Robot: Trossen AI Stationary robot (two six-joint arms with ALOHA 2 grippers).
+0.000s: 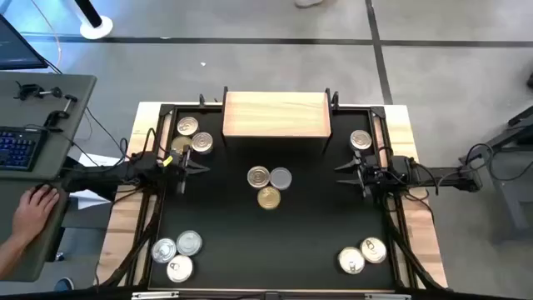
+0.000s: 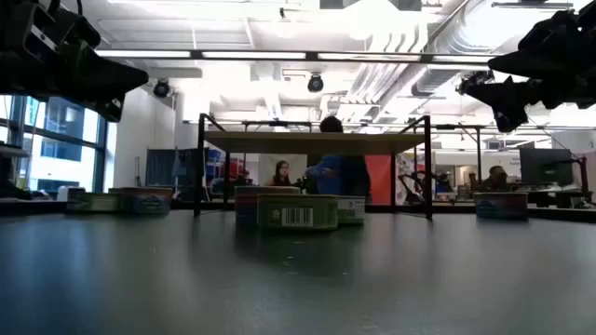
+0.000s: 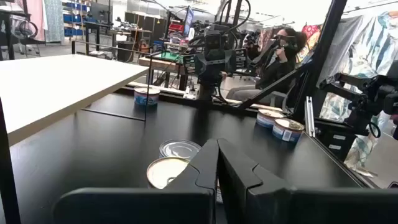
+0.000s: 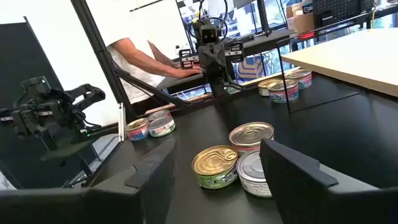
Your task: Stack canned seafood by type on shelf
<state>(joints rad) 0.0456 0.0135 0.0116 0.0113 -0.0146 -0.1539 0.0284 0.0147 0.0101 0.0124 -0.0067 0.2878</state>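
The shelf, with a pale wood top, stands at the table's far middle with no tin on it. Canned seafood sits on the black table in groups. Two silver tins and a gold one are at the centre, also in the right wrist view. Three tins are far left, three near left, two near right and one far right. My left gripper hovers shut, left of the centre tins. My right gripper hovers open to their right, its fingers apart.
A person's hand rests on a side desk with a keyboard, left of the table. People sit in the room beyond the shelf. Bare black tabletop lies between the near tin groups.
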